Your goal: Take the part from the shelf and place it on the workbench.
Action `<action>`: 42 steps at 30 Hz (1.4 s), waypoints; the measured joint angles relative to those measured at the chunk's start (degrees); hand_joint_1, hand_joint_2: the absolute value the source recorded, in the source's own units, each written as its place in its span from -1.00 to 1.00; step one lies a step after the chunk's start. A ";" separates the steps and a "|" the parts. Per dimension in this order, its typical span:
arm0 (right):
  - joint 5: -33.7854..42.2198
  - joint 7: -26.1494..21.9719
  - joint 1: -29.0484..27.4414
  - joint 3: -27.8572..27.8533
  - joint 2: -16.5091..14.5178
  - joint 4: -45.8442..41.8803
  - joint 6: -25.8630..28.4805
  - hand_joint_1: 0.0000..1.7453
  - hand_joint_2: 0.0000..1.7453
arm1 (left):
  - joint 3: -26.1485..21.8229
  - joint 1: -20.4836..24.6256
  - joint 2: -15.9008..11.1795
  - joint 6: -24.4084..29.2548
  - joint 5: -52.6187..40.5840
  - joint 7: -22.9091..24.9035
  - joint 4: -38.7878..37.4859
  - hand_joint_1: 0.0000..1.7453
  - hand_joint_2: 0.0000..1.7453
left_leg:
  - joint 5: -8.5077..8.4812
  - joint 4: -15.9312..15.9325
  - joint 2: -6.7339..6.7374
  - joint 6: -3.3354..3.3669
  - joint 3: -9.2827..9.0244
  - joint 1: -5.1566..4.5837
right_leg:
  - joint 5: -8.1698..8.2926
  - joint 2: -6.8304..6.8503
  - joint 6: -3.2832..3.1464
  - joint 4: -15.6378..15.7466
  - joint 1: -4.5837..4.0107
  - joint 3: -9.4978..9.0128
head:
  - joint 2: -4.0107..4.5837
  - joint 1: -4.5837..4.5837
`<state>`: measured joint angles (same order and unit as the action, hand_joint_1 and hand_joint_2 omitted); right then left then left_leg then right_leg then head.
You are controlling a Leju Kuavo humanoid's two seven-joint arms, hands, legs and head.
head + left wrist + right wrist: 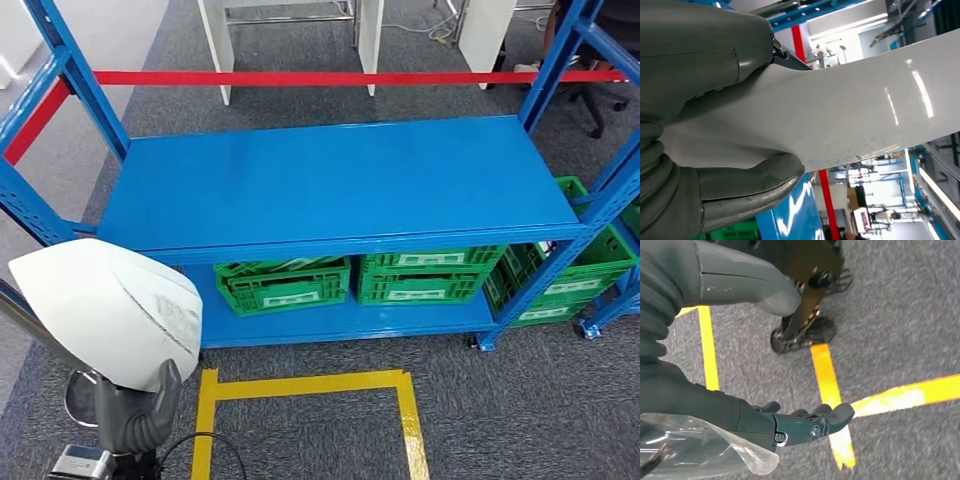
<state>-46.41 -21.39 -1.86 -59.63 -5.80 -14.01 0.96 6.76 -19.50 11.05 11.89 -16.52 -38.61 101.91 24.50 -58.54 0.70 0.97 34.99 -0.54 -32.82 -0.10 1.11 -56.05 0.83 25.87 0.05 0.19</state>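
A large white curved shell part (pixel 106 310) hangs at the lower left of the head view, in front of the blue shelf (pixel 340 185). My left hand (pixel 136 415) grips it from below, thumb (pixel 753 182) on one face and a dark finger (pixel 787 55) on the other. Up close the part (pixel 851 110) is a glossy white sheet with fine speckles. My right hand (pixel 753 360) hangs over the carpet, fingers (pixel 813 422) spread apart and nothing between them.
The shelf's top board is bare. Green crates (pixel 283 283) (pixel 426 275) sit on its lower board, with more (pixel 573 270) at the right. Yellow tape (pixel 302 385) marks a square on the grey carpet. White table legs (pixel 219 50) stand behind a red rail (pixel 340 77).
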 joint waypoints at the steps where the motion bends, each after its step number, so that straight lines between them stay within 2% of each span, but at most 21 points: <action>1: -0.13 0.08 -0.09 -0.13 0.09 -0.06 -0.15 -1.00 1.00 | 0.34 0.05 -0.03 0.33 -0.13 0.04 -0.08 1.00 1.00 | 0.98 -0.57 -0.10 -0.32 0.31 0.08 | 0.46 0.15 -0.47 -0.02 0.05 0.50 | 0.00 0.04; 5: -0.97 0.32 -0.17 -0.45 0.41 -0.29 -0.64 -1.00 1.00 | 1.56 0.12 -0.31 1.96 -0.05 0.15 -0.39 1.00 1.00 | 11.38 -11.45 -0.28 -1.41 2.19 0.44 | 2.93 0.44 -1.52 -0.16 -0.01 3.17 | 0.00 0.33; 6: -1.20 0.36 -0.18 -0.56 0.46 -0.32 -0.71 -1.00 1.00 | 1.81 0.11 -0.44 2.36 0.08 0.18 -0.46 1.00 1.00 | 12.36 -14.24 -0.28 -1.46 2.22 0.49 | 3.56 0.48 -1.54 -0.31 -0.09 3.92 | -0.01 0.32; 8: -1.59 0.45 -0.17 -0.77 0.53 -0.34 -0.81 -1.00 1.00 | 2.16 0.08 -0.71 2.97 0.29 0.22 -0.55 1.00 1.00 | 10.39 -14.67 -0.31 -1.17 0.14 0.50 | 4.71 0.53 -1.51 -0.77 -0.28 5.59 | -0.01 0.32; 10: -1.97 0.52 -0.15 -0.91 0.57 -0.35 -0.93 -1.00 1.00 | 2.45 0.07 -0.90 3.45 0.40 0.26 -0.55 1.00 1.00 | 7.46 -7.52 -0.39 -0.24 -5.19 0.31 | 5.66 0.49 -1.39 -1.21 -0.50 7.06 | 0.00 0.31; 13: -2.31 0.56 -0.15 -1.07 0.57 -0.34 -1.05 -1.00 1.00 | 2.98 0.03 -1.11 3.86 0.45 0.27 -0.54 1.00 1.00 | 7.62 2.82 -0.50 0.87 -11.20 -0.15 | 7.10 0.45 -0.66 -1.41 -0.62 8.11 | 0.00 0.28; 16: -2.40 0.57 -0.22 -1.17 0.62 -0.35 -1.09 -1.00 1.00 | 3.17 -0.14 -1.30 3.98 0.51 0.28 -0.54 1.00 1.00 | 6.73 4.12 -0.32 1.25 -10.51 -0.10 | 7.35 0.42 0.42 -1.73 -0.43 9.07 | 0.00 0.29; 18: -2.49 0.60 -0.31 -1.21 0.72 -0.35 -1.12 -1.00 1.00 | 3.27 -0.24 -1.38 4.04 0.55 0.30 -0.54 1.00 1.00 | 5.21 4.35 -0.07 1.86 -9.00 0.13 | 2.98 0.24 0.88 -5.00 -0.35 10.49 | 0.00 -0.01; 20: -2.78 0.58 -0.27 -1.21 0.78 -0.35 -1.26 -1.00 1.00 | 3.33 -0.34 -1.43 4.27 0.65 0.33 -0.54 1.00 1.00 | 3.84 4.09 0.05 2.15 -7.10 0.01 | -2.68 0.17 1.23 -11.83 -0.25 12.10 | 0.00 -0.30; 21: -2.99 0.54 -0.23 -1.21 0.78 -0.35 -1.37 -1.00 1.00 | 3.33 -0.41 -1.46 4.44 0.74 0.37 -0.54 1.00 1.00 | 3.15 3.84 0.10 2.11 -6.03 -0.04 | -3.79 0.18 1.41 -15.16 -0.23 12.46 | 0.01 -0.29; 23: -3.43 0.34 -0.20 -1.21 0.78 -0.35 -1.56 -1.00 1.00 | 3.33 -0.62 -1.55 4.79 0.90 0.43 -0.54 1.00 1.00 | 1.88 3.05 0.17 1.93 -3.66 -0.06 | -1.61 0.19 1.68 -17.71 -0.17 11.19 | 0.00 -0.30; 25: -3.89 0.09 -0.16 -1.22 0.78 -0.37 -1.64 -1.00 1.00 | 3.32 -0.91 -1.62 5.08 0.99 0.46 -0.52 1.00 1.00 | 0.88 1.96 0.17 1.54 -1.44 -0.03 | 1.62 0.18 1.79 -12.89 0.01 6.32 | 0.00 -0.31; 27: -4.39 -0.14 0.02 -1.22 0.74 -0.41 -1.70 -1.00 1.00 | 3.29 -1.20 -1.66 5.27 1.07 0.48 -0.32 1.00 1.00 | 0.09 0.71 0.15 1.04 0.11 -0.20 | 0.64 0.11 1.56 -4.07 0.07 0.05 | 0.00 -0.31; 29: -4.93 -0.37 0.06 -1.21 0.63 -0.43 -1.78 -1.00 1.00 | 3.25 -1.38 -1.68 5.32 1.13 0.50 -0.08 1.00 1.00 | -0.92 0.11 0.17 0.62 0.86 -0.32 | -1.18 0.00 0.89 0.70 -0.13 -2.48 | -0.01 -0.30; 30: -5.19 -0.42 -0.05 -1.22 0.48 -0.43 -1.80 -1.00 1.00 | 3.23 -1.49 -1.70 5.29 1.17 0.52 -0.04 1.00 1.00 | -1.39 0.09 0.13 0.36 1.12 -0.27 | -1.17 0.07 0.33 0.96 -0.15 -2.05 | -0.01 -0.33; 32: -5.61 -0.45 -0.32 -1.28 0.18 -0.54 -1.81 -1.00 1.00 | 3.21 -1.87 -1.76 5.19 1.35 0.55 -0.03 1.00 1.00 | 0.59 -0.94 -0.08 -0.37 1.77 -0.04 | -0.07 0.37 -0.67 0.75 -0.09 -0.80 | 0.00 -0.34; 36: -6.18 -0.45 -0.46 -1.64 0.02 -0.89 -1.83 -1.00 1.00 | 3.17 -2.19 -1.89 5.05 1.47 0.56 -0.03 1.00 1.00 | 11.18 -12.71 -0.25 -1.45 3.38 0.44 | 2.85 0.74 -1.51 0.54 -0.07 2.63 | 0.00 -0.09; 37: -6.29 -0.45 -0.47 -1.70 -0.01 -0.97 -1.86 -1.00 1.00 | 3.17 -2.20 -1.92 5.03 1.48 0.56 -0.03 1.00 1.00 | 11.35 -15.05 -0.25 -1.49 3.04 0.50 | 3.58 0.81 -1.49 0.37 -0.10 3.57 | 0.00 -0.09; 39: -6.69 -0.45 -0.50 -1.80 -0.12 -1.20 -2.01 -1.00 1.00 | 3.15 -2.20 -1.97 4.87 1.62 0.57 -0.03 1.00 1.00 | 8.32 -14.48 -0.28 -1.27 0.21 0.53 | 4.89 0.89 -1.34 -0.23 -0.14 5.55 | 0.00 -0.07; 40: -6.97 -0.45 -0.50 -1.86 -0.24 -1.32 -2.12 -1.00 1.00 | 3.13 -2.21 -2.01 4.74 1.77 0.57 -0.02 1.00 1.00 | 6.72 -11.35 -0.32 -0.97 -2.48 0.50 | 5.47 0.87 -1.24 -0.54 -0.17 6.56 | -0.01 -0.08; 42: -7.62 -0.46 -0.49 -1.96 -0.61 -1.61 -2.37 -1.00 1.00 | 3.08 -2.23 -2.20 4.49 2.18 0.55 0.13 1.00 1.00 | 6.51 -2.10 -0.43 -0.16 -8.98 0.29 | 6.53 0.77 -0.85 -0.96 -0.33 7.87 | -0.01 -0.11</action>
<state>-54.04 -21.85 -2.35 -61.58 -6.41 -15.62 -1.42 9.84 -21.73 8.85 16.38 -14.34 -38.06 102.03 31.01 -60.64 0.26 0.81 26.01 -0.25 -26.28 0.67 0.26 -57.02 0.50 33.75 0.04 0.08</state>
